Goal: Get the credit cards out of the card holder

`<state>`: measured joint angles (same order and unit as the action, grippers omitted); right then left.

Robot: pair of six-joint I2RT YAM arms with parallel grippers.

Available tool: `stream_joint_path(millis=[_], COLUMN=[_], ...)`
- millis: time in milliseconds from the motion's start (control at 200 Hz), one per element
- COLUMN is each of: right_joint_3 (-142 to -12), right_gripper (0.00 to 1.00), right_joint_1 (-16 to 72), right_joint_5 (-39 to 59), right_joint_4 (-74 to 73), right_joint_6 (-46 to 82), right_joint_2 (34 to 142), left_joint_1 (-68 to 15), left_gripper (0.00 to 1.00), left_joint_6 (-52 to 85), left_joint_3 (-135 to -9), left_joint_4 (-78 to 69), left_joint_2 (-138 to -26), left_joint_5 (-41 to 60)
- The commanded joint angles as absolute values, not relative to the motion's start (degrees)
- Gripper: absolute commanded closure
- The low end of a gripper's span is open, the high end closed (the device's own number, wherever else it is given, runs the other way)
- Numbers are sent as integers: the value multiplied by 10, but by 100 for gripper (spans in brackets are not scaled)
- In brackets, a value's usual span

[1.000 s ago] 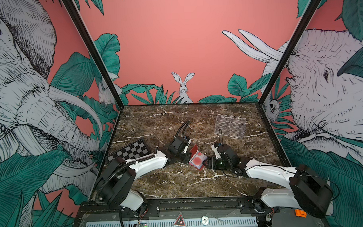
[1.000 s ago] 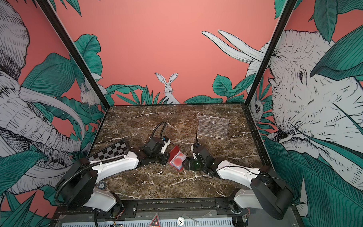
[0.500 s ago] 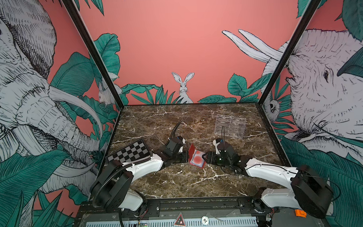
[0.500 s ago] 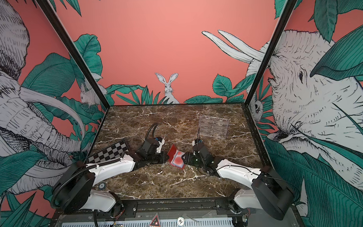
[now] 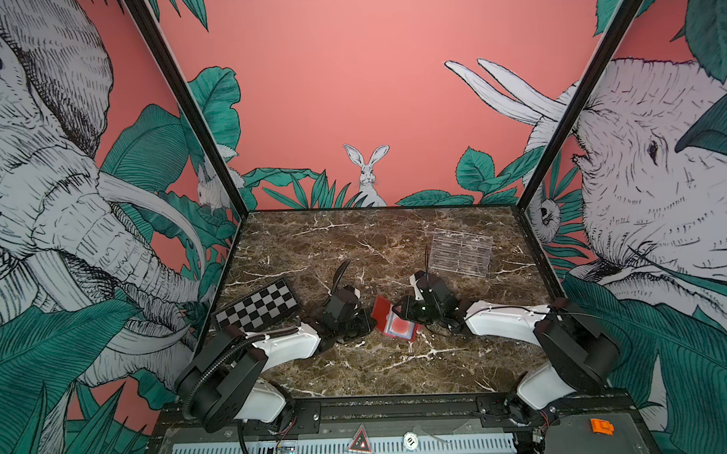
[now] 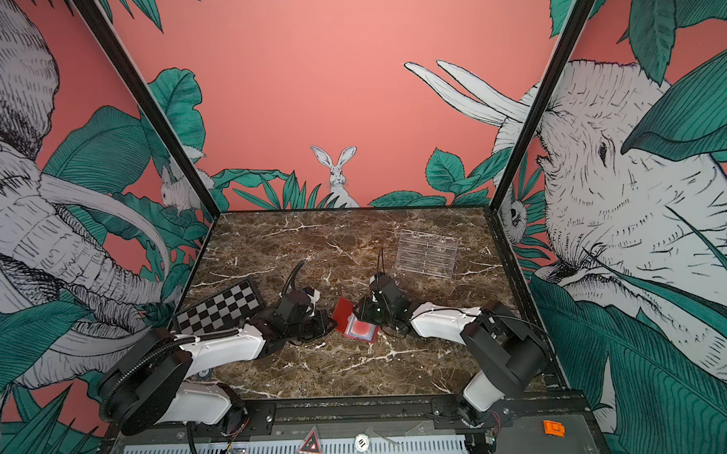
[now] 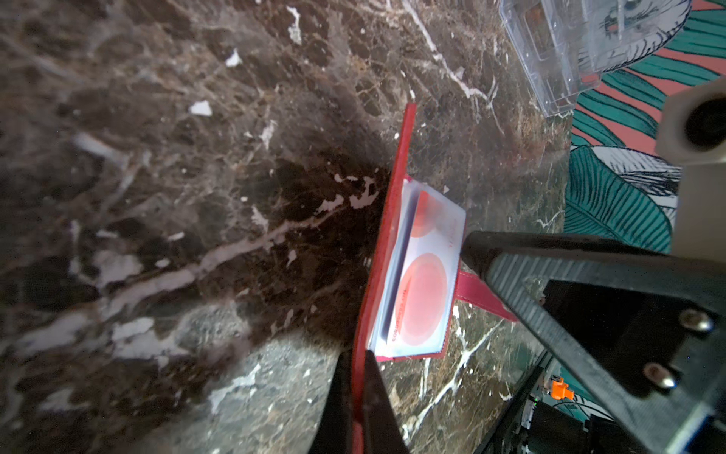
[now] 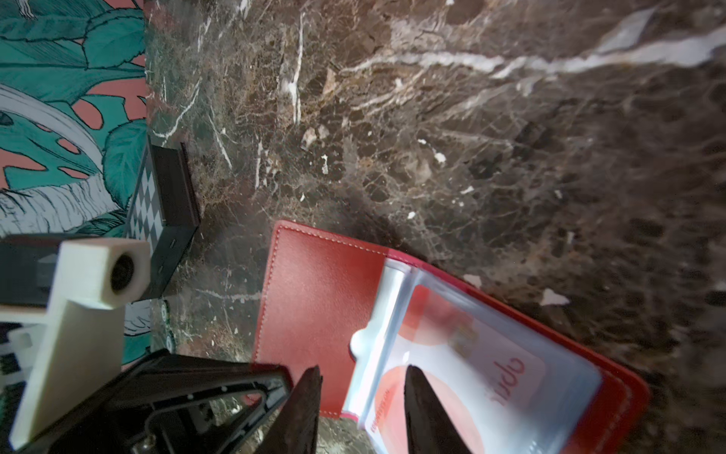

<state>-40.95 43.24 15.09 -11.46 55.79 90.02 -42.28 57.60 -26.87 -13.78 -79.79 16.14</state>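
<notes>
Black-and-white chequered board [image 5: 256,310] at 9 o'clock on the brown marble surface [image 5: 358,373], untouched. Left arm lies low, forearm reaching toward 2 o'clock. Left end effector [image 7: 356,369] is clenched on the raised cover flap of the small red leather-like card holder [image 5: 382,314]. Holder sits open near centre, clear sleeves showing. White credit card with red-orange circle [image 7: 424,291] is in the top sleeve; other cards hidden. Right arm low, forearm reaching toward 9 o'clock. Right end effector [image 8: 362,379] has jaws apart astride the sleeve edge, nothing visibly pinched. Clear acrylic tiered stand [image 5: 460,253] at 2 o'clock. Step: getting hold of the first card. Next probably calls for pinching the card edge alone, then sliding it out while the left anchors the holder.
</notes>
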Motion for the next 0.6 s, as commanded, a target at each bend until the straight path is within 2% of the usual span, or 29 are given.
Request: stream_joint_path(millis=[0,135,355,460,595], right_joint_3=[-444,-476,-507,-509,-497], right_gripper=[69,74,79,80,81], right_joint_1=[443,456,477,482,487], right_joint_5=[172,181,190,184,179], right_joint_4=[-128,-115,-107,-90,-76], right_joint_6=[553,547,547,539,531], right_joint_2=[924,966,1023,1029,1024], left_joint_1=[-423,-434,-458,-465,-465], left_gripper=[100,99,90,84,66], left_joint_6=[616,628,627,628,611], left_joint_3=[-252,-250,-274,-268,-267], left_joint_4=[-175,-176,-109,-100,-66], left_joint_2=[-793,-797,-786,-773,-728], left_joint_5=[176,176,161,157,151])
